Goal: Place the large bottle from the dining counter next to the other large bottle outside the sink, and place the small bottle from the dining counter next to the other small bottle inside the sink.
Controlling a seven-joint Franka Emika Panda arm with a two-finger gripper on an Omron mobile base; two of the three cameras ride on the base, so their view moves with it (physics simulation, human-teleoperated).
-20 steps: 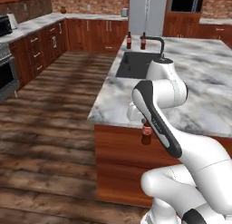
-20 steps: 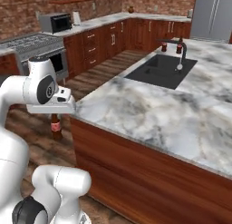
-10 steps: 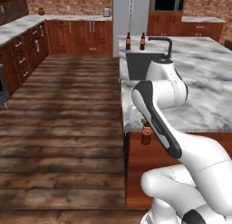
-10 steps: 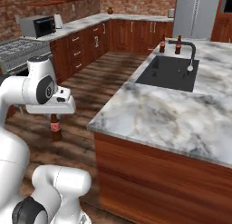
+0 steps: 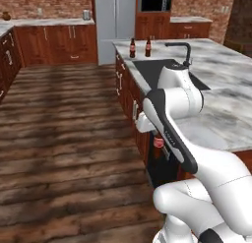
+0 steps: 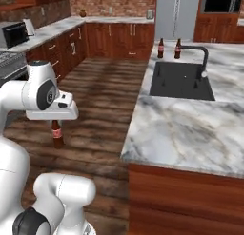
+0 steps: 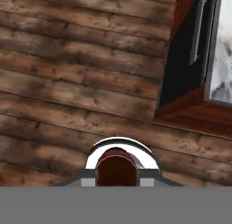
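A: Wood-plank floor (image 5: 64,138), brick backsplash and red-brown cabinets at the back, steel fridge (image 5: 114,25) in the middle. What's the left base view giving us?

B: The marble dining counter (image 5: 221,97) runs along the right, with the black sink (image 5: 162,72) set in it and a gooseneck faucet (image 5: 183,51) beside the basin. Two large cola bottles (image 5: 139,47) stand close together on the marble behind the sink, outside the basin. The white arm bends out past the counter's edge, and a brown bottle with a red label (image 5: 158,147) hangs upright under the hand, over the floor, off the counter.

A: And the right base view?

B: Same story from the other side: the gripper (image 6: 56,122) is clamped on the bottle's neck, the bottle (image 6: 57,133) hanging above the planks, well apart from the counter edge (image 6: 143,110). The sink basin (image 6: 181,79) looks dark; I can't make out what sits inside.

A: Hand view?

B: Looking straight down: the bottle's rounded top (image 7: 118,166) sits pinched between the two finger tips (image 7: 88,177), planks below, the counter corner (image 7: 213,60) at upper right.
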